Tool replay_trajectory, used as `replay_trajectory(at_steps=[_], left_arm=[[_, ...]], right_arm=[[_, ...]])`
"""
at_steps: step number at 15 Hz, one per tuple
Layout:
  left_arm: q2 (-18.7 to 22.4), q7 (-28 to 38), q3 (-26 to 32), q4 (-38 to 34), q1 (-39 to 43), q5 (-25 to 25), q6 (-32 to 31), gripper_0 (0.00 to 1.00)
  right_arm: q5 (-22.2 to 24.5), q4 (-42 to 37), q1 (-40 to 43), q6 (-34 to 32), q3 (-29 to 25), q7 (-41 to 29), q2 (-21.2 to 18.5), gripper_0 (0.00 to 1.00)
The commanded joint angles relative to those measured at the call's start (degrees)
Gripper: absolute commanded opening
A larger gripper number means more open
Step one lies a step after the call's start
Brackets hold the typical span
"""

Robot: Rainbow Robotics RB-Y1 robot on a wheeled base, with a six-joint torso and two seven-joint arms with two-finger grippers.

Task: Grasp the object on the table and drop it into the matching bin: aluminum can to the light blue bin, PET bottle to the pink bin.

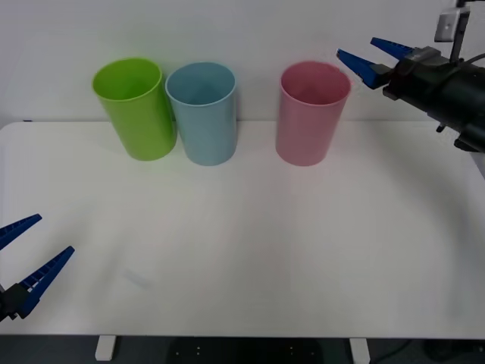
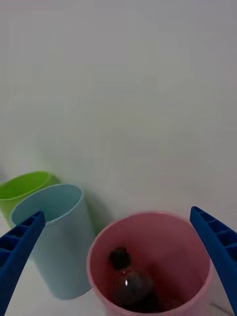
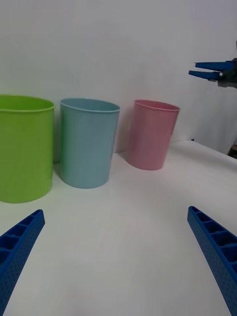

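1. My right gripper (image 1: 365, 58) reads released: the blue fingers stand spread with nothing between them. It hangs in the air just beside and slightly above the rim of the pink bin (image 1: 310, 114), on the bin's outer side.

2. The right wrist view looks between the parted fingers level at the wall, with the open pink bin low in the picture. The PET bottle (image 2: 129, 284) lies at the bottom, directly below and just ahead of the jaws. Its black cap (image 2: 118, 256) points up toward the light blue bin (image 2: 58, 237), and its long axis leans against the inner wall rather than standing upright.

3. I judge the drop complete and the bin correct: bottle in pink, nothing in the jaws.

4. The relation that matters now: the bottle is beneath the right jaws and inside the wall, so any retreat should go up and away from the rim. I would avoid moving across it, or a finger may tip the bin.

5. My left gripper (image 1: 24, 258) is also spread, holding nothing, raised over the left edge of the table (image 1: 250, 243), well apart from all bins. The right arm is far nearer.

6. The lime green bin (image 1: 136, 106) touches, or nearly touches, the blue one; neither is involved.
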Motion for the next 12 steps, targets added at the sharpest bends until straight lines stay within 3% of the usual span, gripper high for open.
replay_trajectory(at_steps=[1,12], left_arm=[[0.0,0.0,0.0,0.0,0.0,0.0,0.0,1.0],[0.0,0.0,0.0,0.0,0.0,0.0,0.0,1.0]], right_arm=[[-0.06,-7.58,7.78,0.04,-3.04,-0.01,-1.23,1.0],[-0.06,-34.48,39.94,-0.05,-12.44,4.91,-0.88,1.0]])
